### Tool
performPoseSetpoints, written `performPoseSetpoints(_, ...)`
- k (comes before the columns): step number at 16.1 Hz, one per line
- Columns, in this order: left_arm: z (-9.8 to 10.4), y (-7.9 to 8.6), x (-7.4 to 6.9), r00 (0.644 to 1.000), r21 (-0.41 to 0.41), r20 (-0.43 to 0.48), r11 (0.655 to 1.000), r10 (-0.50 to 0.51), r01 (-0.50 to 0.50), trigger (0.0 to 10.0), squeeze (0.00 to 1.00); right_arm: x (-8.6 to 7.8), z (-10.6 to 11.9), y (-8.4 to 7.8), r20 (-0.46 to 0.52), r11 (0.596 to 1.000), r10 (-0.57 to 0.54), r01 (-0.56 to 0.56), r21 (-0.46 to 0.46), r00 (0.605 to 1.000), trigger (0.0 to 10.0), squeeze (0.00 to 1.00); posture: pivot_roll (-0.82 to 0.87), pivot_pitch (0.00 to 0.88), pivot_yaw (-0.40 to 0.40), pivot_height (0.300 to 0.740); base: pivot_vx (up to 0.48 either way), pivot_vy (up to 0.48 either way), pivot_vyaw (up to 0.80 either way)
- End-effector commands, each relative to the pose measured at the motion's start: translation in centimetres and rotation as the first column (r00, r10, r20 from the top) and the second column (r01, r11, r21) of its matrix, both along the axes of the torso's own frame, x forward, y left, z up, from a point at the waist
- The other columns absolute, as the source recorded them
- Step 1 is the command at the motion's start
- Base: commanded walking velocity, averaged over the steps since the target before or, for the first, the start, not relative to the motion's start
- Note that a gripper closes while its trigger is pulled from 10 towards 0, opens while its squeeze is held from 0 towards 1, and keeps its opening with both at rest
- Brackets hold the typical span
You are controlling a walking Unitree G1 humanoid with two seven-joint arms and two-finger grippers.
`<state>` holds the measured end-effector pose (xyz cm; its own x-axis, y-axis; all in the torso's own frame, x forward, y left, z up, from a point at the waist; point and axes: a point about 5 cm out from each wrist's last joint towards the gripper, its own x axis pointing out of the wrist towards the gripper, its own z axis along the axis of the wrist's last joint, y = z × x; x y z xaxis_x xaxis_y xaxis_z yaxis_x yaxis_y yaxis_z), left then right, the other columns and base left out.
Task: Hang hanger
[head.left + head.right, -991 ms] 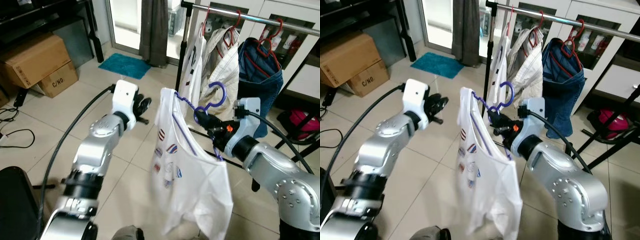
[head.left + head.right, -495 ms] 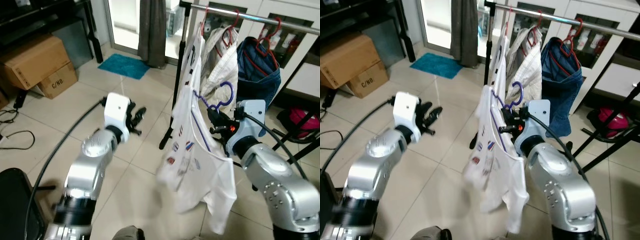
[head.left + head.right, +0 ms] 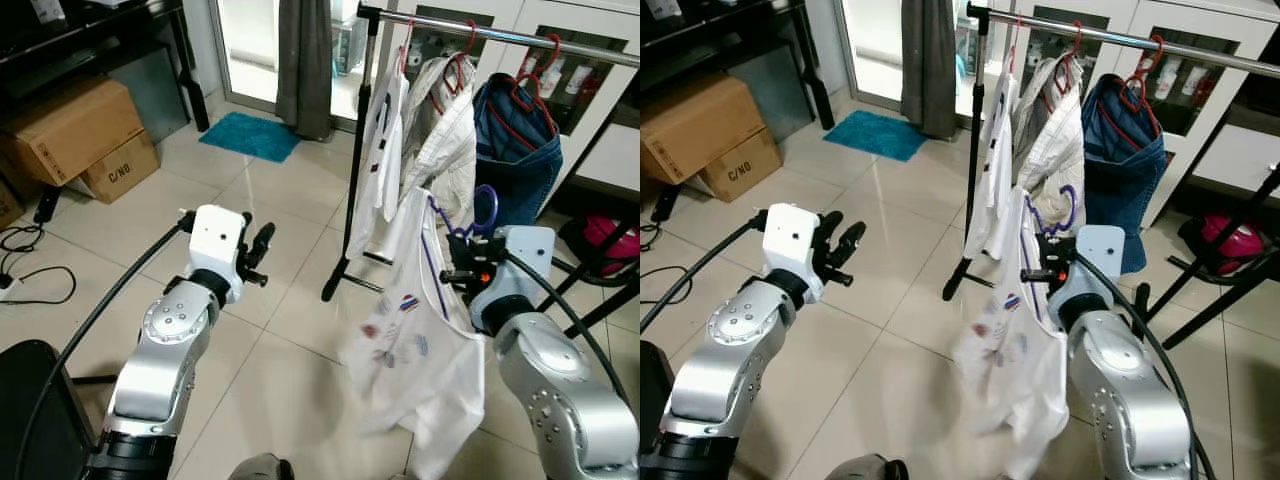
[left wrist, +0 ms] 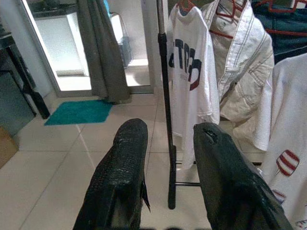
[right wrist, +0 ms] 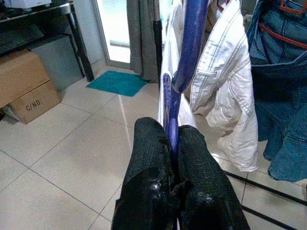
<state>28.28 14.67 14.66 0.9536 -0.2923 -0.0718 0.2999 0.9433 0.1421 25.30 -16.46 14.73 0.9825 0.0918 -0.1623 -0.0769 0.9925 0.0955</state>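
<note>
Here your right gripper (image 5: 170,143) clenches the purple hanger (image 3: 487,210), its shirt (image 3: 420,350) blurred; left gripper (image 4: 168,158) gapes, holding nothing.

Clothes rail (image 3: 500,33): far right, garments hung on it.
Hanger (image 3: 478,222): with T-shirt (image 3: 410,340), near of rail, in right gripper (image 3: 462,272).
Left gripper (image 3: 258,255): left, well apart.
Cardboard boxes (image 3: 75,130): far left.
Mat (image 3: 250,135): far, left of rail.
</note>
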Motion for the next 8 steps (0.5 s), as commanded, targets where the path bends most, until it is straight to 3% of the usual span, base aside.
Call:
performPoseSetpoints(1, 1.2, 0.1, 0.1, 0.999, 0.008, 0.049, 1.000, 0.024, -0.025, 10.0, 0.00, 0.5, 0.7, -0.1, 0.049, 1.000, -0.011, 0.011, -0.003, 0.999, 10.0, 0.00, 0.04, 0.000, 0.019, 0.740, 0.000, 0.000, 0.00)
performPoseSetpoints(3, 2.0, 0.2, 0.5, 0.996, -0.006, 0.069, 0.998, 0.062, -0.062, 10.0, 0.00, 1.8, 0.3, 0.0, 0.038, 1.000, -0.007, 0.008, -0.026, 0.999, 10.0, 0.00, 0.07, 0.000, -0.004, 0.740, 0.000, -0.287, 0.00)
performPoseSetpoints(6, 1.4, 0.4, 0.3, 0.995, -0.016, 0.048, 0.996, 0.085, -0.085, 10.0, 0.00, 1.5, -0.3, -0.6, 0.019, 0.994, -0.034, 0.036, -0.106, 0.999, 10.0, 0.00, 0.04, 0.000, 0.011, 0.740, 0.000, -0.403, 0.00)
performPoseSetpoints(8, 1.2, 0.2, 0.3, 0.995, -0.053, 0.032, 0.994, 0.094, -0.092, 10.0, 0.00, 1.1, -0.2, -1.2, 0.017, 0.993, -0.066, 0.067, -0.097, 0.998, 10.0, 0.00, 0.02, 0.000, 0.029, 0.740, 0.000, -0.480, 0.00)
